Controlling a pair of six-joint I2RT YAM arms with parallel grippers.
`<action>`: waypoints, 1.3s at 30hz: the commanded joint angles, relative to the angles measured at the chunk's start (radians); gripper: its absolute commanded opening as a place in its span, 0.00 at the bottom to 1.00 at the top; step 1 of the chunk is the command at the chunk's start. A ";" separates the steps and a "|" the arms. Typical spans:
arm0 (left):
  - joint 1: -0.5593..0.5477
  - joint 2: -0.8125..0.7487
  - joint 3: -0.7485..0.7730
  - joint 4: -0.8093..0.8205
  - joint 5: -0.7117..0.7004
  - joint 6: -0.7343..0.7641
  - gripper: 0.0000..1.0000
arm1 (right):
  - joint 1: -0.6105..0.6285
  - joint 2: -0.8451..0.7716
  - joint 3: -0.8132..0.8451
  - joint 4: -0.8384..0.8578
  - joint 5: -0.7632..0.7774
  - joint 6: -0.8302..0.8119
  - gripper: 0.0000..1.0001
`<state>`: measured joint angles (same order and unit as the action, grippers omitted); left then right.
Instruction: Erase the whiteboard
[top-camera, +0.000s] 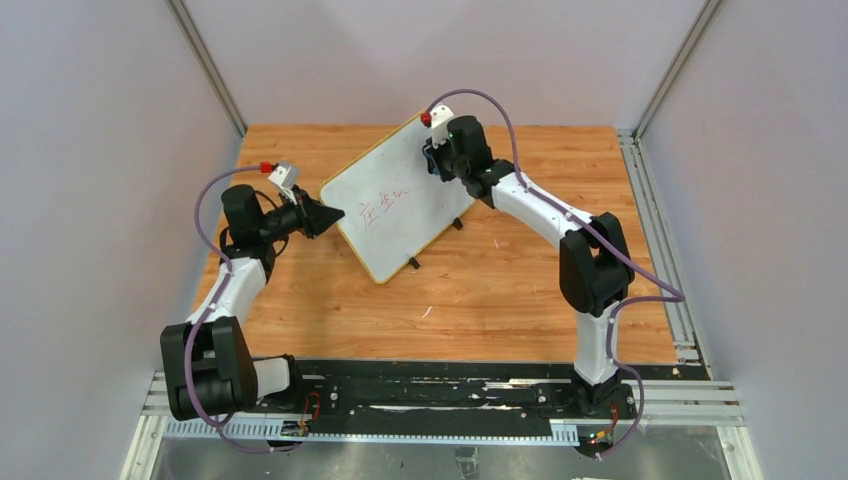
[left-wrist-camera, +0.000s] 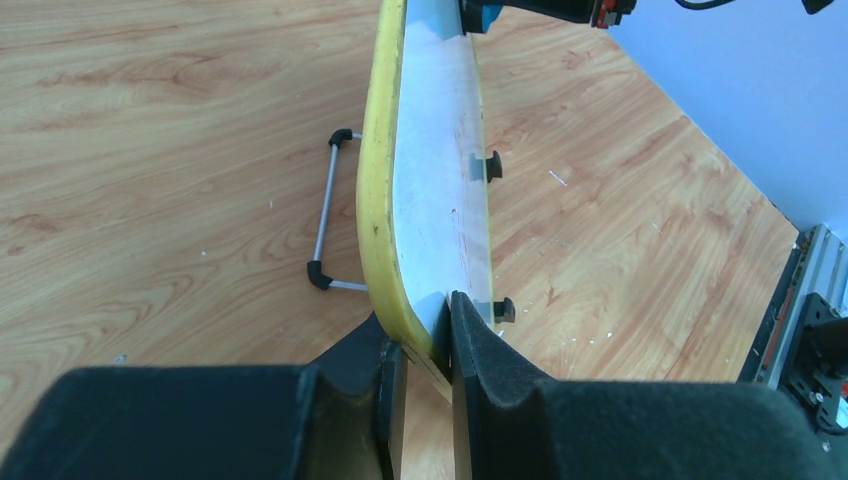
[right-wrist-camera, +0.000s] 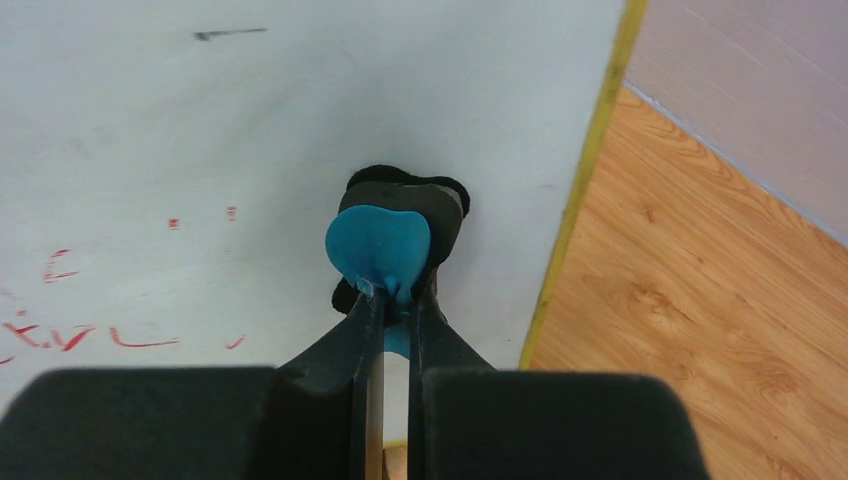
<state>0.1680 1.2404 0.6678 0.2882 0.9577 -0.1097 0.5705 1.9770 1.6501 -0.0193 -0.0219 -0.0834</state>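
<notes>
Whiteboard (top-camera: 395, 205), a white rectangular yellow-rimmed panel, seems light, stiff and slippery, best gripped at its rim, where the left fingers (left-wrist-camera: 480, 350) clamp it while the right fingers (right-wrist-camera: 440, 345) pinch a small blue eraser block (right-wrist-camera: 378, 245).

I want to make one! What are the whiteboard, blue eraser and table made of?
The whiteboard: smooth, shiny white face, yellow rim, probably plastic. The blue eraser: squashy-looking blue body, maybe foam, with a fuzzy black pad, probably felt. The table: orange-brown grain, wood or wood-look laminate.
</notes>
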 joint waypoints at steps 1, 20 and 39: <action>-0.003 0.013 0.001 -0.040 -0.022 0.148 0.00 | 0.104 -0.027 0.003 0.009 -0.045 0.000 0.01; -0.004 -0.003 -0.002 -0.040 -0.022 0.146 0.00 | 0.130 -0.036 -0.040 0.026 0.044 -0.046 0.01; -0.004 -0.001 0.002 -0.047 -0.025 0.153 0.00 | 0.021 -0.081 -0.188 0.106 -0.048 0.082 0.01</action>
<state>0.1692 1.2358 0.6682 0.2810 0.9592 -0.1013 0.5449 1.9251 1.4914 0.0425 -0.0261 -0.0483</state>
